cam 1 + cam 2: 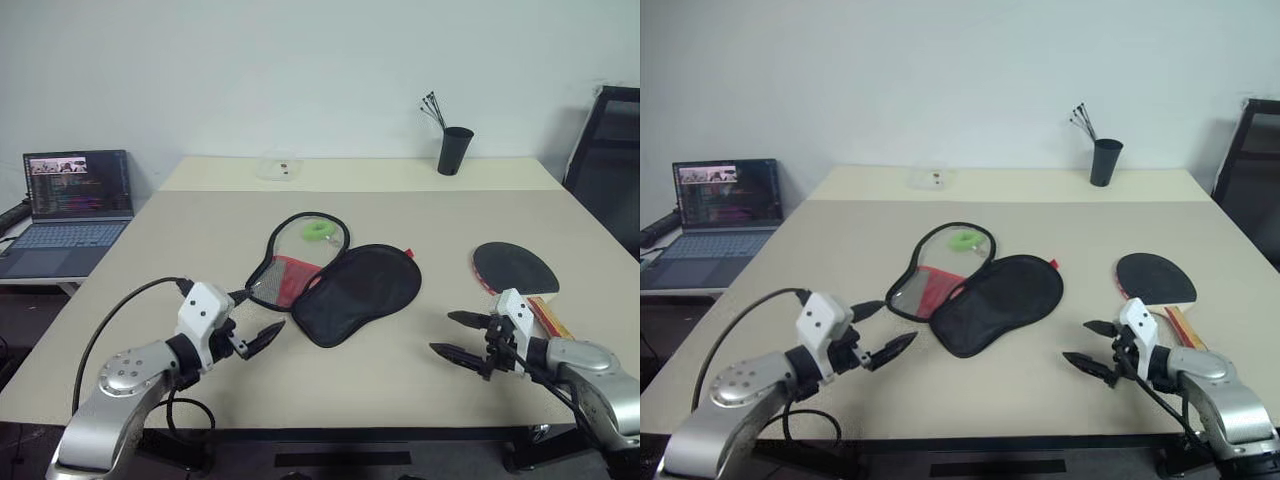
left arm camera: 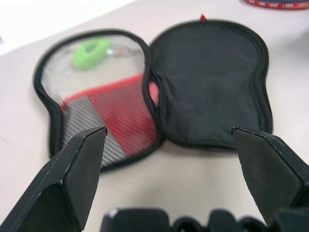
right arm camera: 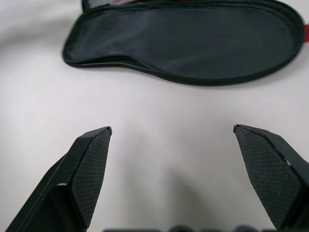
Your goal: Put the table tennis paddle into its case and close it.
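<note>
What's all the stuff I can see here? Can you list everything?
case: one, black with red mesh, lying open mid-table
green tag: one, inside the case's clear half
paddle: one, black face, red edge, on the table's right side
cup: one, black, holding thin sticks, at the far edge
clear box: one, far edge, left of the cup
laptop: one, screen lit, on a low stand left of the table
chair: one, black, far right
table: one, beige
left gripper: fingers open, above the table, beside the case
right gripper: fingers open, near the paddle's handle
</note>
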You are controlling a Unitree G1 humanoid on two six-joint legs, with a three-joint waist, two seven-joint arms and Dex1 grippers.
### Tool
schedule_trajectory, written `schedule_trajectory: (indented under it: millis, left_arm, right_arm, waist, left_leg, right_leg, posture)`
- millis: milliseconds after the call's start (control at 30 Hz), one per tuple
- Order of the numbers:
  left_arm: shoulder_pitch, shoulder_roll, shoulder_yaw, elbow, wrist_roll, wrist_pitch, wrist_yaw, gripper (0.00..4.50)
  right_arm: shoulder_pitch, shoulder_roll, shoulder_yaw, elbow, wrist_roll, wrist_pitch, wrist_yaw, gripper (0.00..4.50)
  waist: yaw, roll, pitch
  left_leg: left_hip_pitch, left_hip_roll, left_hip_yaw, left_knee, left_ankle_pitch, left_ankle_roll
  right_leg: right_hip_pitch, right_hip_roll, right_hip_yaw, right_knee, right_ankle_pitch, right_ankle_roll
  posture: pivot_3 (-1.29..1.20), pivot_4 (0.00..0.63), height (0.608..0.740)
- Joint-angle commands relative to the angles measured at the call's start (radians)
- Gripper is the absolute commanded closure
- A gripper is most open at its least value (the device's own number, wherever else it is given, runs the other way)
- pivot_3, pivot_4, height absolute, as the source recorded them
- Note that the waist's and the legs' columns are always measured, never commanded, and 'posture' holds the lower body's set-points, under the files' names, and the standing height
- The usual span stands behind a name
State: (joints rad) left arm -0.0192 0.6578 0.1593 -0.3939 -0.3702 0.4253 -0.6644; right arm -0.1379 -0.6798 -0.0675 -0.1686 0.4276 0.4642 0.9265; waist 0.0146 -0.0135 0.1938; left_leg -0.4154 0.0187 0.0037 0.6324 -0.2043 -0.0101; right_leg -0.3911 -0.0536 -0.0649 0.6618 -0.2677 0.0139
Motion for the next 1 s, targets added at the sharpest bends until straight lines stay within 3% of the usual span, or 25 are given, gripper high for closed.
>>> schedule_trajectory:
  millis: [33,167,500,800,1000]
  left_arm:
    - [-0.027,-0.014,0.003,0.006,-0.005,-0.031,-0.006,0.0]
    - [-0.069,-0.044,0.004,0.022,-0.068,-0.009,-0.036,0.0]
    - [-0.23,0.016,0.008,0.251,-0.096,-0.089,-0.253,0.0]
    - [-0.368,0.096,-0.054,0.389,-0.079,-0.111,-0.443,0.0]
    - [-0.433,0.096,-0.076,0.438,-0.04,-0.155,-0.465,0.0]
  right_arm:
    - [-0.023,-0.011,-0.003,-0.015,-0.007,-0.005,-0.004,0.05]
    - [-0.058,-0.005,-0.033,-0.067,0.033,0.076,-0.056,0.05]
    - [-0.063,0.037,-0.089,-0.25,0.191,0.362,-0.223,0.05]
    - [-0.168,0.191,-0.015,-0.144,0.155,0.427,-0.386,0.05]
    - [-0.263,0.28,-0.006,0.005,0.089,0.468,-0.523,0.05]
  waist:
    - [0.003,0.0,0.0]
    - [0.005,-0.001,0.0]
    - [0.008,-0.002,0.0]
    - [0.003,-0.003,0.0]
    - [0.002,-0.004,0.001]
  left_leg:
    - [0.0,0.0,0.0,0.0,0.0,0.0]
    - [0.0,-0.001,0.001,0.0,0.0,0.0]
    - [-0.001,0.0,0.0,0.0,0.0,0.0]
    - [-0.001,0.0,0.001,0.0,0.0,0.0]
    - [-0.001,0.0,0.002,-0.001,0.0,0.0]
  right_leg:
    - [0.0,0.0,0.0,0.0,0.0,0.0]
    - [0.0,0.0,0.0,0.0,0.001,-0.001]
    - [0.0,0.001,0.0,-0.001,0.001,-0.001]
    - [0.0,0.001,0.0,-0.001,0.001,-0.001]
    - [-0.002,0.001,0.001,0.0,0.001,-0.001]
  posture:
    - [0.0,0.15,0.74]
    - [0.0,0.15,0.74]
    - [0.0,0.15,0.74]
    - [0.0,0.15,0.74]
    - [0.0,0.15,0.74]
